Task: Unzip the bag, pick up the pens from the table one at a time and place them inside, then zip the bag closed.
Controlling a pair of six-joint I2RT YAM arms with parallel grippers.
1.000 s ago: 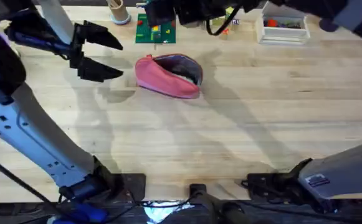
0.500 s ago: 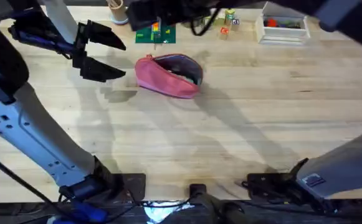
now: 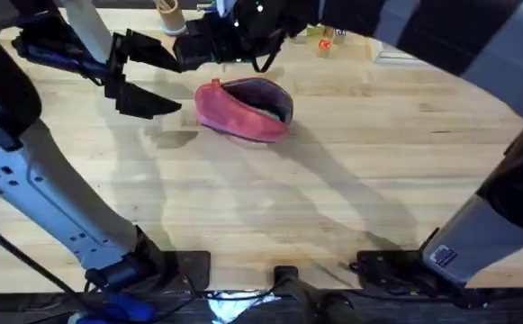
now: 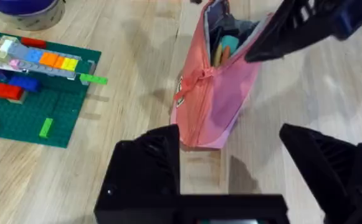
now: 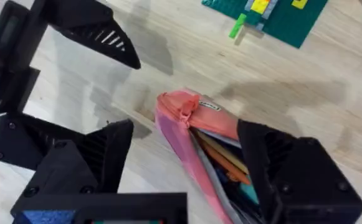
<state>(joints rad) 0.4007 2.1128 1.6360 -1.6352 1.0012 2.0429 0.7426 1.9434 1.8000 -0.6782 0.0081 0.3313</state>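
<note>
The pink bag (image 3: 238,112) lies on the table (image 3: 333,198) at the far centre-left, its zipper open and the dark lining showing. An orange pen (image 5: 223,154) sticks up inside the bag's mouth among other items, also seen as the orange pen (image 4: 218,53). My left gripper (image 3: 157,79) hangs open just left of the bag (image 4: 212,106). My right gripper (image 3: 198,52) hovers open behind the bag's left end, its fingers well above the table and not yet around the bag (image 5: 181,118). In the left wrist view my left gripper (image 4: 230,134) faces that same end.
A green brick baseplate (image 4: 25,99) with coloured bricks lies just behind the bag. A tape roll (image 3: 171,18) and small blocks (image 3: 324,38) stand along the far edge. The right arm spans the far right of the table. The near half of the tabletop is bare wood.
My right gripper has swept left along the far side and come down behind the bag's left end. The left gripper and the bag have stayed put.
</note>
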